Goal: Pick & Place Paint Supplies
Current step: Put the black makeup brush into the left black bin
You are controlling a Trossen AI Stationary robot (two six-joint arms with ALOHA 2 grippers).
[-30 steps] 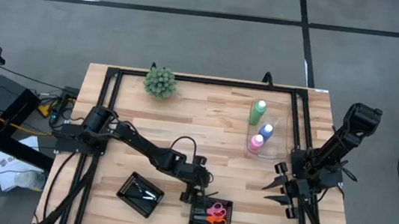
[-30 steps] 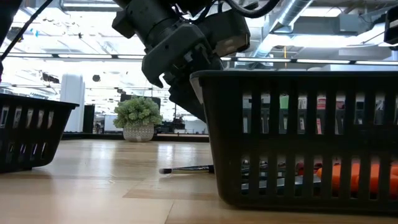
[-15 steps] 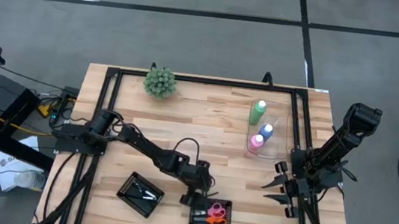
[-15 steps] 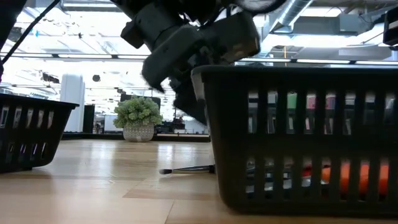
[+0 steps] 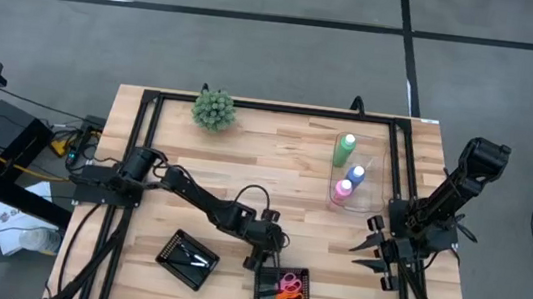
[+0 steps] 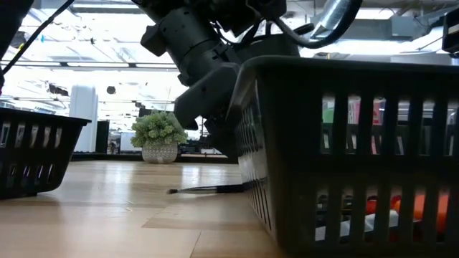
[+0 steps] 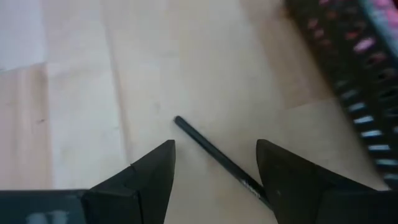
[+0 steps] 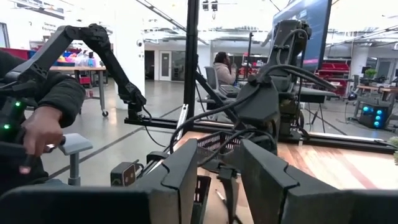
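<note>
We see pink and orange scissors (image 5: 289, 285) in the black slatted square tray (image 5: 264, 295); beside it our left tool (image 5: 256, 260) stands apart over a thin dark brush (image 7: 214, 157) on the wooden surface (image 5: 274, 176) (right tool (image 5: 376, 251): cannot tell).

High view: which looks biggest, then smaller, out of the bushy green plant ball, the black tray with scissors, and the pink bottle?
1. Black square tray holding scissors
2. Bushy green plant ball
3. Small pink bottle with white cap

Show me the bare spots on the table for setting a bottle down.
Free: the wooden table between the bushy green plant ball and the three white-capped bottles. Crowded: near edge, around both black slotted trays and the left claw.
</note>
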